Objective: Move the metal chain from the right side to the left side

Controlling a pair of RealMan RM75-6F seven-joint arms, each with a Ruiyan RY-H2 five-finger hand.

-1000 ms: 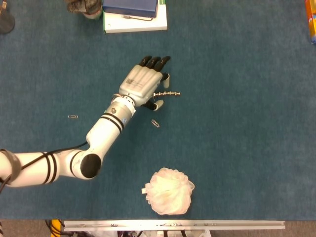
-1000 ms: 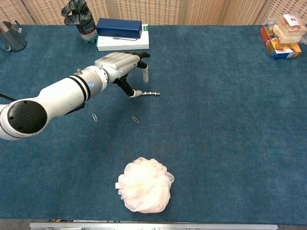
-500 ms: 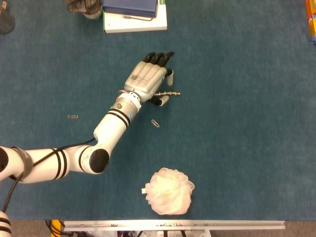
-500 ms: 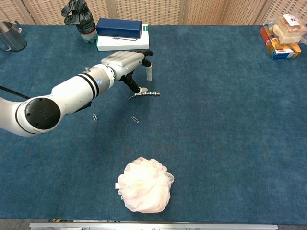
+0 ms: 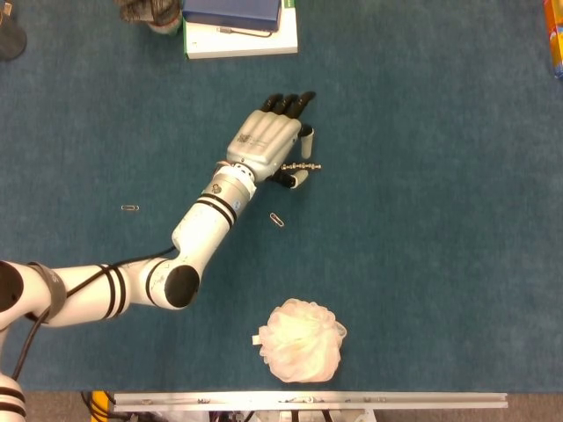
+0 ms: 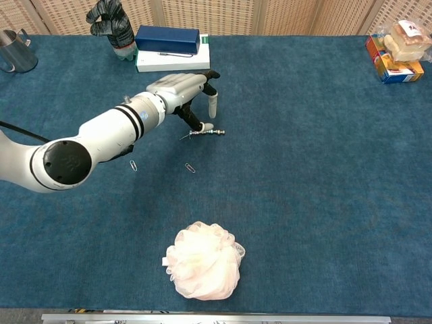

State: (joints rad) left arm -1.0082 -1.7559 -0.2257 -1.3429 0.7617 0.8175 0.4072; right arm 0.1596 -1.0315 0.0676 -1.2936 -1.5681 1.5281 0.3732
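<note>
My left hand [image 6: 183,90] hovers with fingers apart, grasping nothing, over the metal chain [image 6: 205,133], which lies on the blue surface [image 6: 324,175] mid-scene, so pickup and leftward carry remain.

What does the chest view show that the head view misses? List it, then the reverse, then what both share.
Only the chest view shows the whole steel cup at far left, the wooden slatted wall behind the table, and the wrapped food packages at far right in full. Only the head view shows the metal rail along the table's near edge in full, and the back of the left hand from above. Both show the small metal chain lying on the blue cloth by the hand's fingers, the white mesh sponge, two paperclips, and the blue box on a white book.
</note>
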